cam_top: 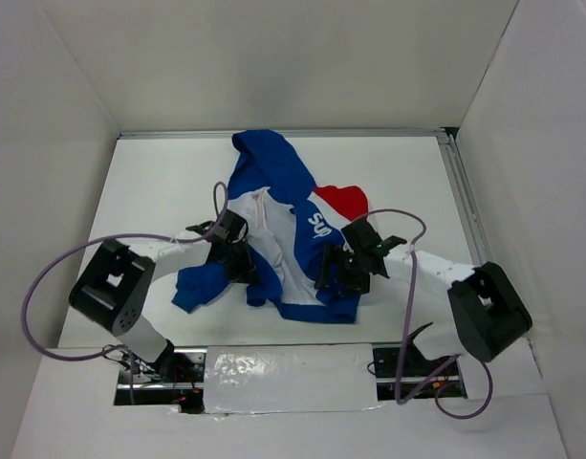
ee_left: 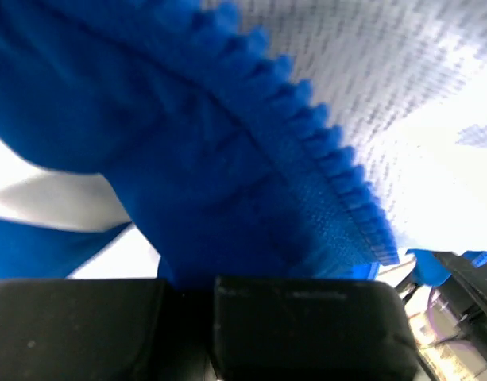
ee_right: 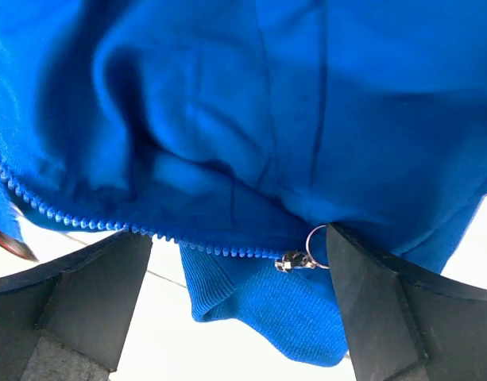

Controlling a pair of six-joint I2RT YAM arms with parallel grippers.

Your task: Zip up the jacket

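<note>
Left gripper: in your left wrist view the left gripper (ee_left: 194, 317) is narrow, its two black fingers (ee_left: 307, 325) nearly together, with blue fabric running down into the seam between them. It sits at the near left part of the garment.
Right gripper: the right gripper (ee_right: 237, 262) stands wide, and a run of blue zipper teeth (ee_right: 84, 221) crosses the gap between its fingers without touching either.
Zipper slider: the metal slider (ee_right: 293, 259) with its ring pull hangs at the end of those teeth, just beside the right-hand finger.
Jacket position: the jacket (cam_top: 288, 225) lies on the counter (cam_top: 159, 191) about midway across, between your two arms. Its front is spread open and the white lining (cam_top: 269, 239) shows.
Hem and sleeve: the blue hem (cam_top: 316, 311) is the nearest part, and a blue sleeve (cam_top: 199, 287) is bunched at the near left.
Long axis: it runs near to far, leaning a little left. The hood (cam_top: 269, 158) points at the far wall and the hem points at you.
Chest: the white lettering (cam_top: 318, 228) and the red panel (cam_top: 340, 199) lie on the right half.
Edges: a metal rail (cam_top: 465, 206) borders the counter's right side, and white walls close the left, far and right sides.
Open room: bare counter lies on both sides of the jacket, wider on the right. The hood reaches almost to the far edge.
Cables: a purple cable (cam_top: 39, 296) loops out beside the left arm.
</note>
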